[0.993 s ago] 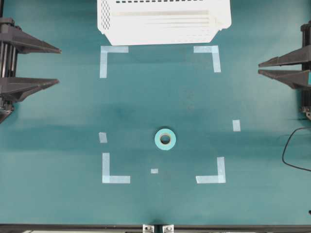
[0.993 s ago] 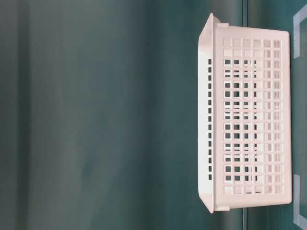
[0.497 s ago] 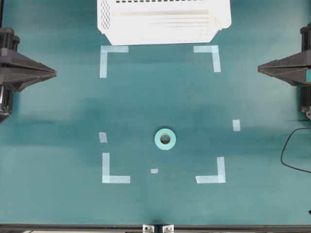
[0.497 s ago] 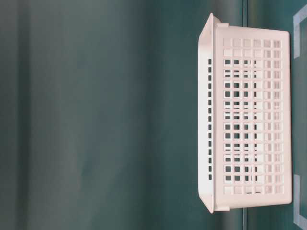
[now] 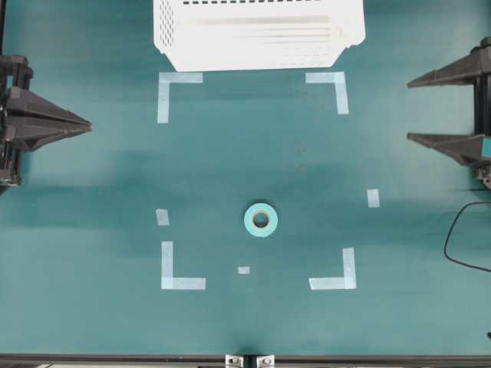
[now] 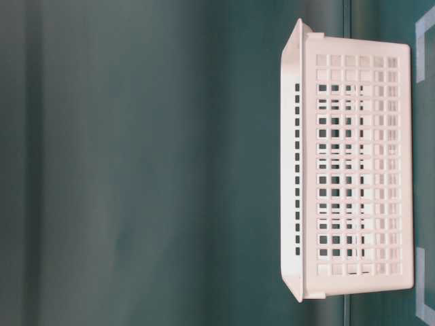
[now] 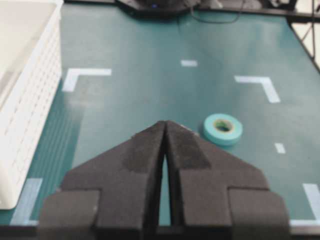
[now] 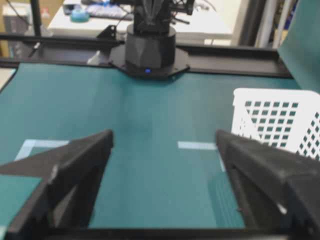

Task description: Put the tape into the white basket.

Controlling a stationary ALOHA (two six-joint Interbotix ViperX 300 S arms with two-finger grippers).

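Note:
The light teal tape roll (image 5: 261, 220) lies flat on the green table inside the marked square; it also shows in the left wrist view (image 7: 223, 128). The white basket (image 5: 257, 34) stands at the top middle, also in the table-level view (image 6: 353, 176) and at the left of the left wrist view (image 7: 25, 100). My left gripper (image 5: 90, 123) is shut and empty at the far left edge, far from the tape. My right gripper (image 5: 408, 109) is wide open and empty at the far right edge; the basket's corner shows in its view (image 8: 280, 122).
Pale-blue L-shaped corner marks (image 5: 182, 267) and small tape strips (image 5: 373, 198) mark the table. A black cable (image 5: 460, 238) loops at the right edge. The other arm's black base (image 8: 150, 50) stands across the table.
The left gripper closed from open to shut one second ago and has stayed shut. The right gripper first closed, then opened wide. The tape and basket have not moved.

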